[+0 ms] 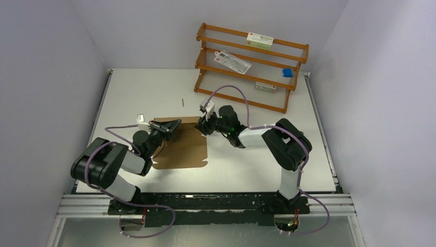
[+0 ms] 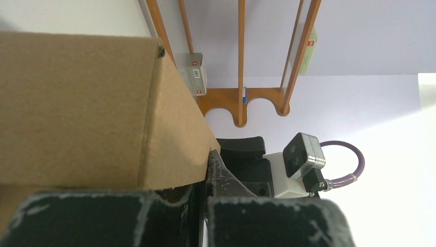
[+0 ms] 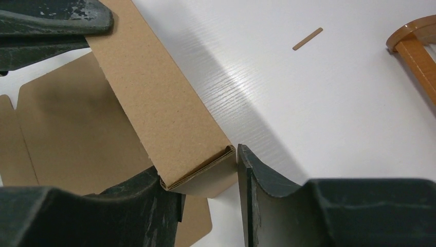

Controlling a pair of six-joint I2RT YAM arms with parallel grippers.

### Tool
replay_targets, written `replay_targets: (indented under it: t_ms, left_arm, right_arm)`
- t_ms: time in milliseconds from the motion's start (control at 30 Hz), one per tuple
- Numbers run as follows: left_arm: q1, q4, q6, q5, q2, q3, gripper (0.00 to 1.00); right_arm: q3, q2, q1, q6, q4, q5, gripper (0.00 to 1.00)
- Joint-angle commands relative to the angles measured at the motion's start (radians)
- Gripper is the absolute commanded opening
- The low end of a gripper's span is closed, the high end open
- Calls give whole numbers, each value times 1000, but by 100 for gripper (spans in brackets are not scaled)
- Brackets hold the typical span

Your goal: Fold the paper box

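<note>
The paper box [image 1: 181, 148] is a brown cardboard sheet lying flat mid-table, with its far edge folded up into a narrow doubled wall [image 3: 154, 103]. My left gripper [image 1: 174, 125] is shut against the middle of that wall; in the left wrist view the cardboard [image 2: 77, 103] fills the space above the shut fingers of the left gripper [image 2: 203, 170]. My right gripper [image 1: 202, 123] is at the wall's right end. In the right wrist view the wall's end sits between the spread jaws of the right gripper [image 3: 198, 164], with the right fingertip [image 3: 241, 154] just at the corner.
A wooden rack [image 1: 252, 67] stands at the back right with small cartons and a blue item on its shelves. A thin cardboard sliver [image 1: 182, 102] lies on the white table behind the box. Grey walls close in on both sides.
</note>
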Motion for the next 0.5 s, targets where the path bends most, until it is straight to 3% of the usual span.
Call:
replay_targets:
  t_ms: [0,467]
  left_arm:
    - [-13,-10,18,73,-52,-14,5]
    - [-15,-135,38,78,-171,-31,6]
  right_arm:
    - [3,-2,-4,-21,33,82,41]
    - [40,-5,26,30,-69,478,19]
